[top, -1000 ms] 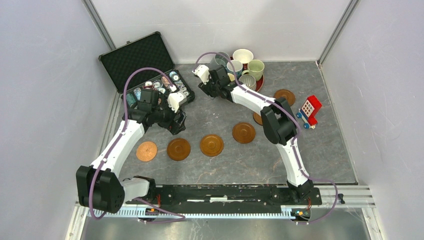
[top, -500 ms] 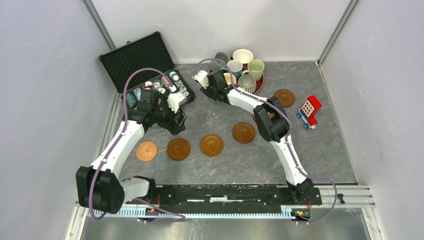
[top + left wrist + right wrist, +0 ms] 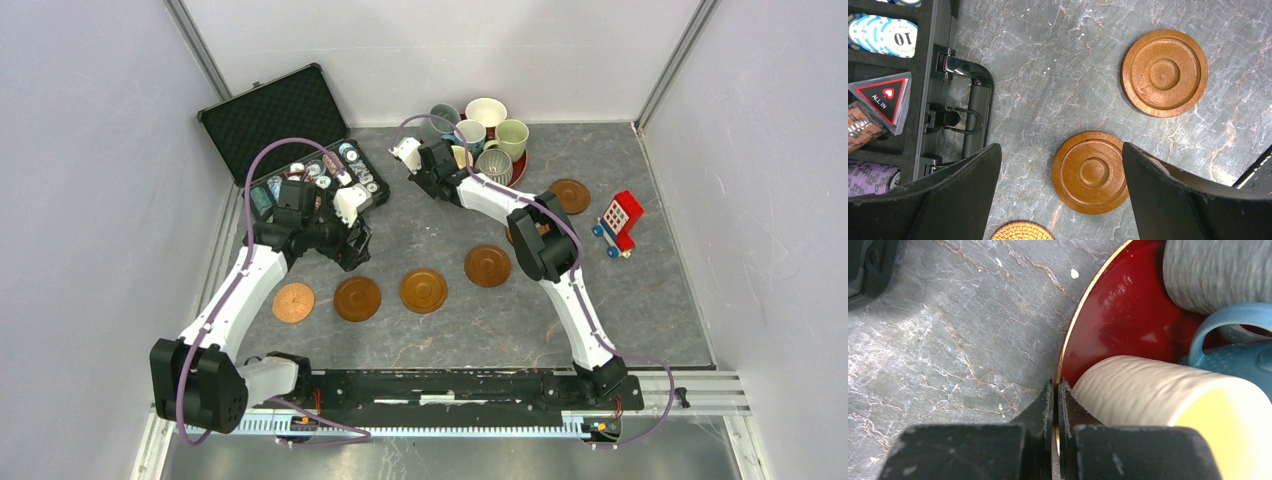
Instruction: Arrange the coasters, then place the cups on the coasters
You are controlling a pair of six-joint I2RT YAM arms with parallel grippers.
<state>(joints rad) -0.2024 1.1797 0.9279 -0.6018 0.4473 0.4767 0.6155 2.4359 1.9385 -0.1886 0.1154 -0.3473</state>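
Four brown coasters (image 3: 424, 290) lie in a row on the table, the leftmost a lighter copper one (image 3: 293, 302). Another coaster (image 3: 569, 194) lies at the right, and one more is mostly hidden under the right arm. Several cups (image 3: 493, 163) stand crowded on the red tray (image 3: 521, 170) at the back. My left gripper (image 3: 352, 250) hangs open above a coaster (image 3: 1093, 172), its jaws wide on either side, touching nothing. My right gripper (image 3: 1055, 385) is shut on the gold rim of the red tray (image 3: 1118, 315), right beside the cream-yellow cup (image 3: 1148, 385). Behind it stand a blue cup (image 3: 1233, 340) and a grey cup (image 3: 1218, 270).
An open black case (image 3: 290, 140) of poker chips lies at the back left, its handle (image 3: 975, 115) close to my left fingers. A red toy truck (image 3: 620, 222) stands at the right. Grey walls enclose the table on three sides.
My right gripper's jaws have closed onto the tray's rim after edging toward the tray. The left arm has stayed still, its gripper still open.
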